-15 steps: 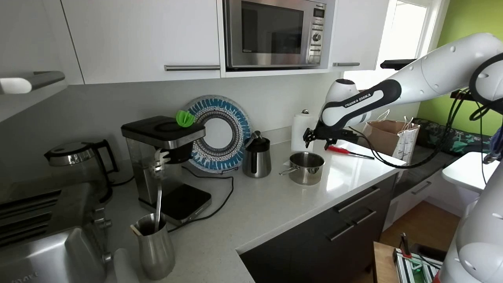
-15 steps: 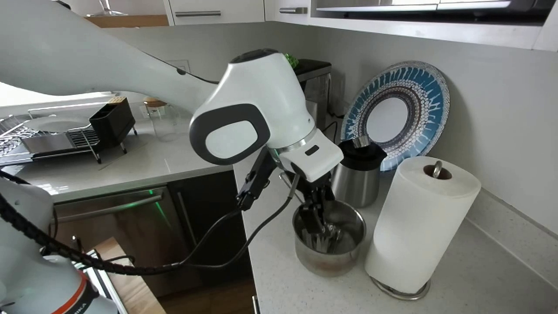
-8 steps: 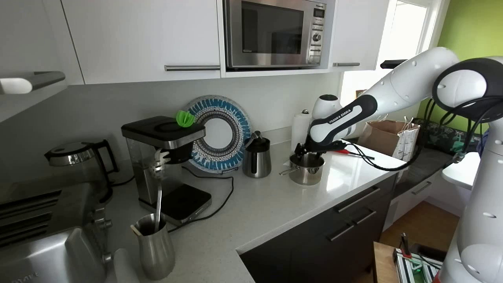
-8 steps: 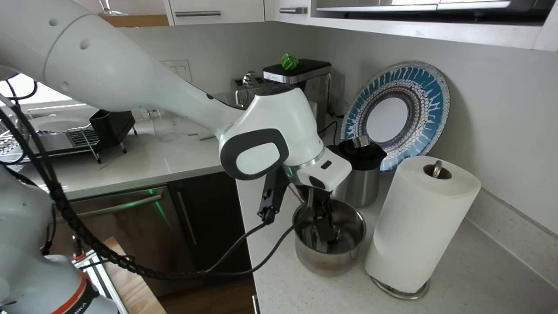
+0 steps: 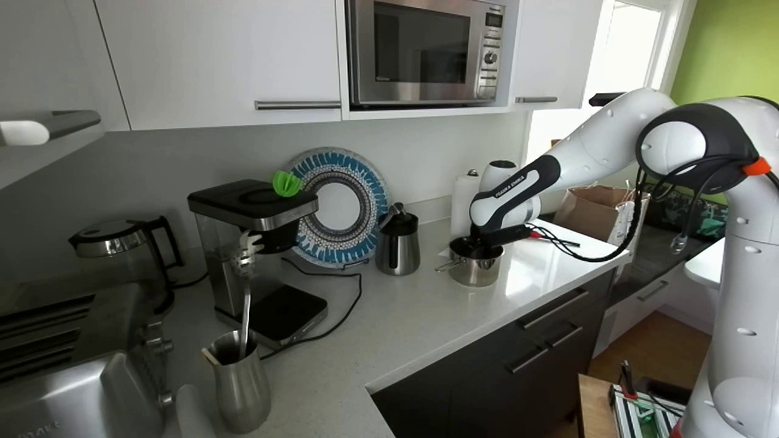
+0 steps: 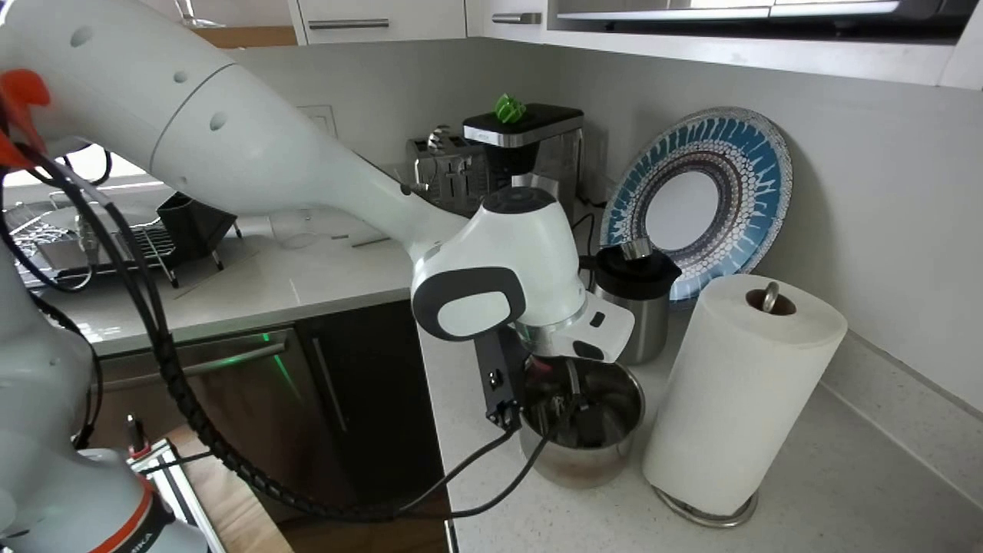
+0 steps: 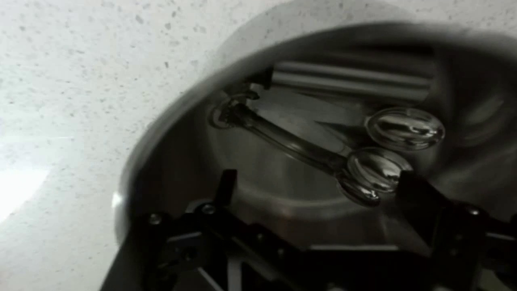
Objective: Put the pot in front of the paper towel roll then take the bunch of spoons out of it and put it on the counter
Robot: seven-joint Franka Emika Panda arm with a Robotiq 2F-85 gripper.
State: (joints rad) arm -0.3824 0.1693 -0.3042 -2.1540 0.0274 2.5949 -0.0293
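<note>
"White cupboards [image 5: 219, 61] above, pale speckled counter [image 5: 365, 325] below. Where are the fingers [image 7: 226, 188]?"

"Parted wide, unclenched. The gripper [image 7: 318, 180] reaches down inside the pot [image 5: 474, 272], over the bunch of spoons [image 7: 297, 145] lying there."

"Touching it?"

"One fingertip overlaps a spoon bowl in the wrist view; it's too dark to say whether they meet."

"What stands in the way?"

"The arm [image 6: 307, 146]; its head hides part of the pot's rim in an exterior view. The paper towel roll [image 6: 741, 395] stands just beside the pot, a black-topped jug [image 5: 398, 246] near."

"Count them for me."

"Three spoon bowls, one pot, one roll, one jug, one round blue-patterned plate [image 5: 338, 204] leaning on the wall [image 5: 426, 164], one coffee machine [image 5: 258, 207], one toaster [image 5: 73, 365]."

"And the room?"

"Dark drawers [image 5: 487, 359] under the counter, a microwave [image 5: 420, 52] among the cupboards, a lime-green wall [image 5: 736, 42] beside the window [image 5: 636, 48]."
</note>
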